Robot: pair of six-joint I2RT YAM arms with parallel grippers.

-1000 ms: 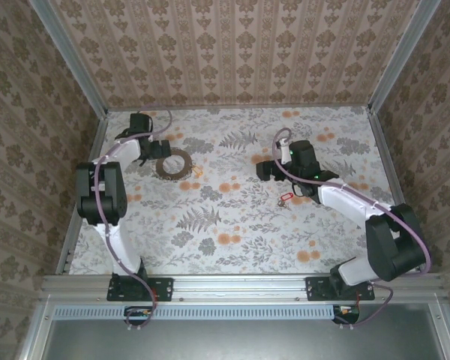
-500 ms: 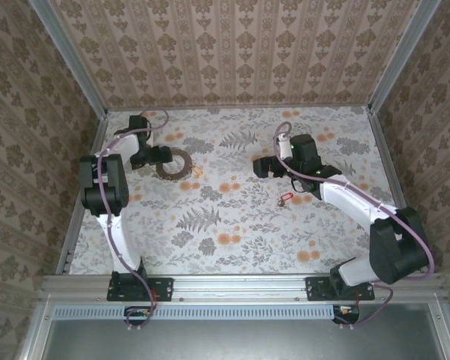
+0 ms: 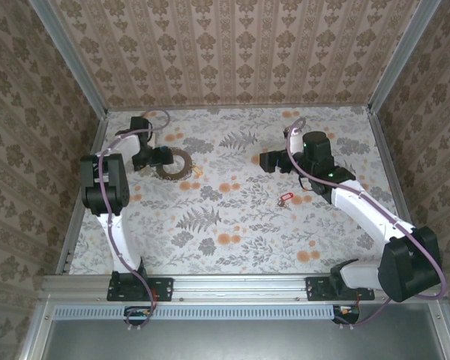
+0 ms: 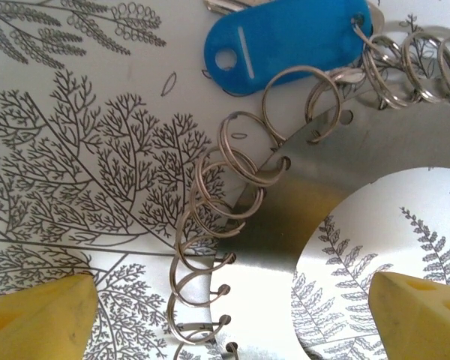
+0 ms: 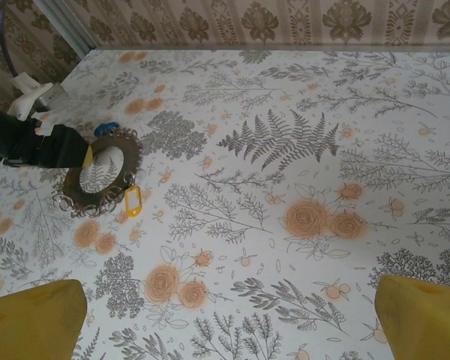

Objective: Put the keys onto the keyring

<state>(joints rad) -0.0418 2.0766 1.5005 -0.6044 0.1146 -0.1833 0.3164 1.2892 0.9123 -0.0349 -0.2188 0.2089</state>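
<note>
Patterned wallpaper walls [image 3: 232, 52] close in a tabletop [image 3: 240, 225] printed with ferns and orange flowers. The blue key [image 4: 285, 41] carries a plastic tag with a pale strip on its face; any lettering on it cannot be made out.

The keyring [image 4: 315, 202] is a flat metal disc with a round opening and holes along its rim, and the holes are threaded with split rings [image 4: 229, 154]. It lies at the far left of the tabletop. The left gripper [image 4: 229, 319] hangs directly over it with nothing between its fingers. Its yellow fingertips [image 4: 37, 319] are spread wide, one outside the rim and the other over the central opening.

The blue key lies just outside the rim, ahead of those fingertips. Its tag's long axis runs across the left wrist view, rising slightly to the right. The right end is hooked on a split ring and the end with the hole points left. A bit of metal blade shows at the top edge.

The yellow key [image 5: 133, 201] sits at another part of the rim, touching the split rings. It stands about upright in the right wrist view, with its top end at the disc.

The red key [image 3: 286, 199] lies alone, well apart from the keyring. It is near the right gripper [image 3: 267, 162], on the side toward the arm bases. Its long axis runs roughly across the tabletop at a slight slant, and the blade end points left. The right gripper is wide open and empty, and it faces the keyring across the tabletop.
</note>
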